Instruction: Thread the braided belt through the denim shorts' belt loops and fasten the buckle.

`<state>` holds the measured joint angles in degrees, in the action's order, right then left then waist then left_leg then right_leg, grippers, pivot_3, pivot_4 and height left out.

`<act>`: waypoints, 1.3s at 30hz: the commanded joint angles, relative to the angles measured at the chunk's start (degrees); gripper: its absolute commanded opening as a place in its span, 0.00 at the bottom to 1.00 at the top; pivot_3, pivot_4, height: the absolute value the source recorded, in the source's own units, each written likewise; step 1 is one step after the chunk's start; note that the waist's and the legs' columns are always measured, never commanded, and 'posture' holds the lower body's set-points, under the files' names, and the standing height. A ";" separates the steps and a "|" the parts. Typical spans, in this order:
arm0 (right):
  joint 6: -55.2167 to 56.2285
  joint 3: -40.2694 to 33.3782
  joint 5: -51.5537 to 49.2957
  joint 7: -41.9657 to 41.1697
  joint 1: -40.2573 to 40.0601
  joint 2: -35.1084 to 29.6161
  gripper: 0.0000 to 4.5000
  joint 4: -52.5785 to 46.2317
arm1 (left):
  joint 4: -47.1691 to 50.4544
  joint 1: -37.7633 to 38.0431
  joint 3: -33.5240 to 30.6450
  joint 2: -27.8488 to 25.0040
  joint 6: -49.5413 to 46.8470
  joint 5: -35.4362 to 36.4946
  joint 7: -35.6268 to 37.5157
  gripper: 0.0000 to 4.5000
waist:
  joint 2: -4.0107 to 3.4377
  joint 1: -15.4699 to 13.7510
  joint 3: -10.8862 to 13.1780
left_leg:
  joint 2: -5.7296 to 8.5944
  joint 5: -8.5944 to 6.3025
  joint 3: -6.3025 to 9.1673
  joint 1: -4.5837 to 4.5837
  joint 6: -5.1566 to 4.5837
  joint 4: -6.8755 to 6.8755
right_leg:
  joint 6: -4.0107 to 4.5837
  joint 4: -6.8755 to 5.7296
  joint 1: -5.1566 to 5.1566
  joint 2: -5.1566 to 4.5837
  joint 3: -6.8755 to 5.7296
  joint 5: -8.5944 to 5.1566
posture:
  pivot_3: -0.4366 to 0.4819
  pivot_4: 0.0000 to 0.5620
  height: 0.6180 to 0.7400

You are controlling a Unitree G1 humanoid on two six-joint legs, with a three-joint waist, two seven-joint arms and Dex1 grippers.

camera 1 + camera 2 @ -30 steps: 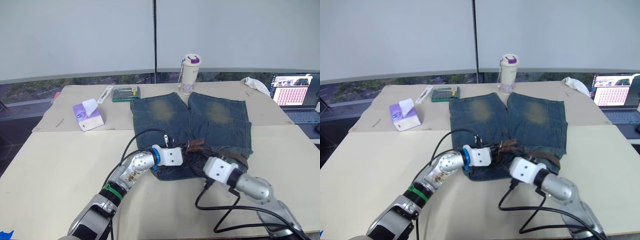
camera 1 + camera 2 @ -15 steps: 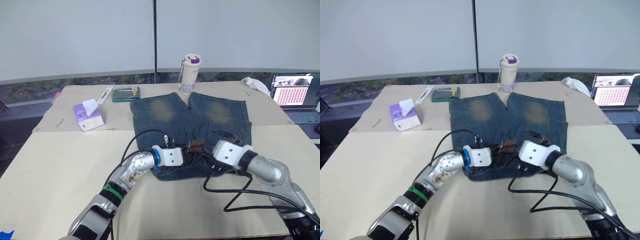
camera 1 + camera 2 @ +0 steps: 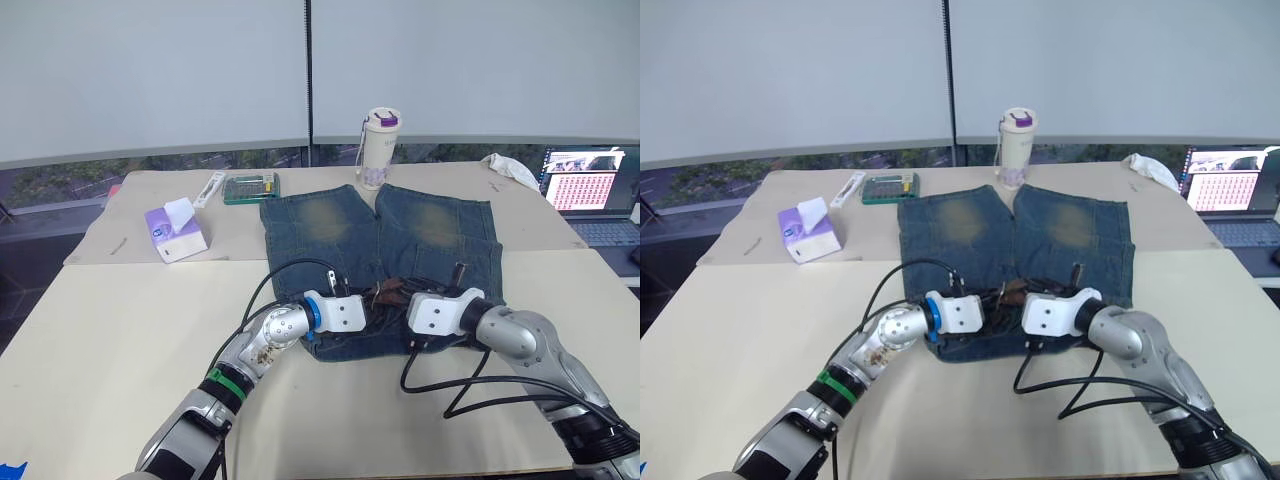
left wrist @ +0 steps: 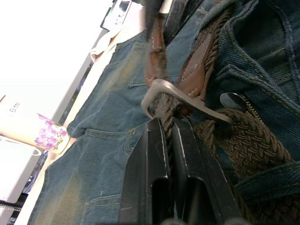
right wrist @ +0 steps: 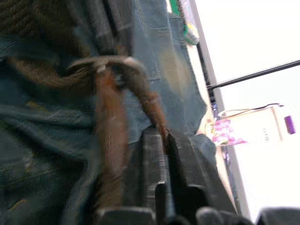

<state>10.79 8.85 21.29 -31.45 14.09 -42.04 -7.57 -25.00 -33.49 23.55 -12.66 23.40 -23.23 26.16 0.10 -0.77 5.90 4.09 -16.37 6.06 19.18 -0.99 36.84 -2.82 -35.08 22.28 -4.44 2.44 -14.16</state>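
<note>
Hands meet at the denim shorts [image 3: 380,245] waistband: left hand [image 4: 165,125] pinches the braided belt [image 4: 243,150] behind its buckle [image 4: 161,91]; right hand [image 5: 164,136] grips the blurred strap tip.

Office or lab: laptop [image 3: 592,190] on table [image 3: 100,330], window blinds [image 3: 150,70], tissue pack [image 3: 176,230].

- The denim shorts [image 3: 400,250] lie flat on the table [image 3: 110,340], waistband toward the grippers
- The left gripper [image 3: 370,310] and right gripper [image 3: 400,308] face each other over the waistband, the braided belt [image 4: 243,145] bunched between them
- Beyond the grippers, behind the shorts, stands a bottle [image 3: 379,148]
- Tissue pack [image 3: 176,230] lies well left of the left gripper
</note>
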 commanded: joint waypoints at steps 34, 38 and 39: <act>9.17 -23.64 -8.60 -1.63 -20.29 -15.48 0.00 12.21 | -0.33 11.81 -5.27 -10.54 0.43 14.12 11.40 1.00 | -0.14 -0.03 -0.21 | -0.04 -0.13 -0.12 -0.17 -0.21 0.00 | 0.02 0.03 -0.18 -0.02 0.09 0.01 | 0.48 0.27 1.00; 6.69 -26.57 -12.28 -1.33 -19.88 -14.42 0.00 14.09 | -0.19 12.32 -6.38 -11.69 -0.01 15.39 11.80 1.00 | -0.17 0.07 -0.23 | -0.05 -0.13 -0.15 -0.15 -0.22 -0.01 | 0.02 0.03 -0.18 -0.02 0.13 0.01 | 0.48 0.27 1.00; 6.60 -26.75 -12.99 -1.43 -19.70 -14.09 0.00 14.02 | -0.05 12.42 -6.81 -11.76 -0.36 16.18 11.91 1.00 | -0.19 0.11 -0.24 | -0.06 -0.14 -0.16 -0.15 -0.23 -0.02 | 0.02 0.03 -0.17 -0.01 0.14 0.01 | 0.48 0.27 1.00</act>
<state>18.92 -14.22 10.18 -33.63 -6.03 -56.11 6.17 -23.09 -22.49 18.66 -22.38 25.12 -6.62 37.73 -0.09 -0.66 5.66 4.00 -16.51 5.91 19.03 -1.22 36.82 -2.80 -35.05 22.10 -4.44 2.59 -14.15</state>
